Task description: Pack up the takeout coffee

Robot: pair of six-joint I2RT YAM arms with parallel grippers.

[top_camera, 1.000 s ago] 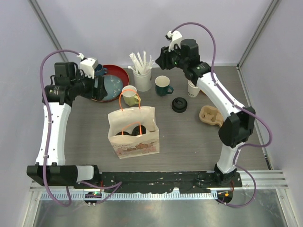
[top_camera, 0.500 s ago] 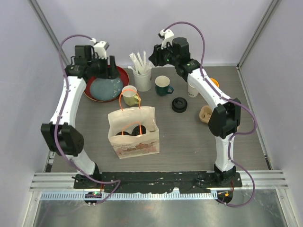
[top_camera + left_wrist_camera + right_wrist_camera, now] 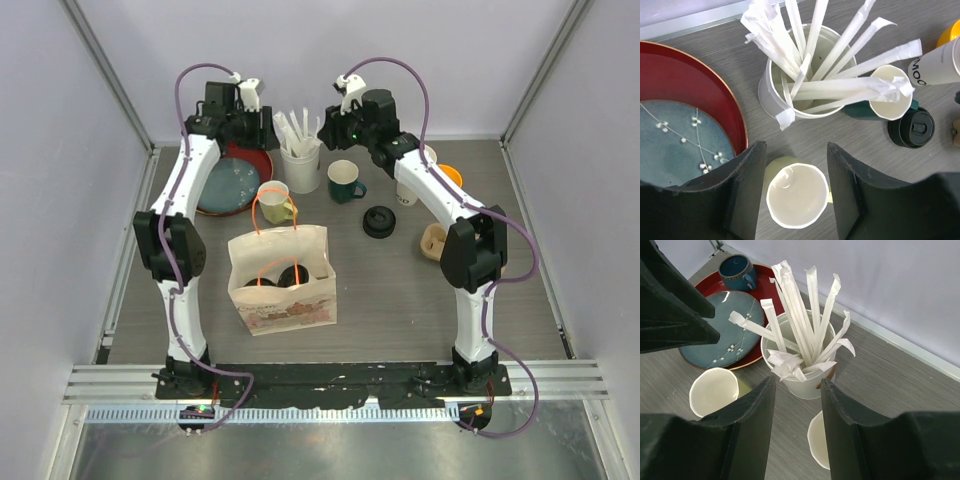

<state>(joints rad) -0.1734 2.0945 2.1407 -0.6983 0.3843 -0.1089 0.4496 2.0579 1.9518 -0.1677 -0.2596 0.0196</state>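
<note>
Straw cup near right tool

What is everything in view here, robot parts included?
Bag: one, tan with orange handles, centre; dark lids inside, count unclear.
Black lid: one, right of bag; cup beneath unseen.
Carrier: one, tan, far right.
Green mug: one, behind bag.
Yellow mug: one, behind bag.
Straw cup: one, white, back centre.
Tray: one, red, back left.
Plate: one, blue, on tray.
Blue mug: one, on tray.
Paper cups: white, count unclear, right of green mug.
Orange item: one, back right, partly hidden.
Left pincer: open, above yellow mug.
Right pincer: open, above straw cup.
</note>
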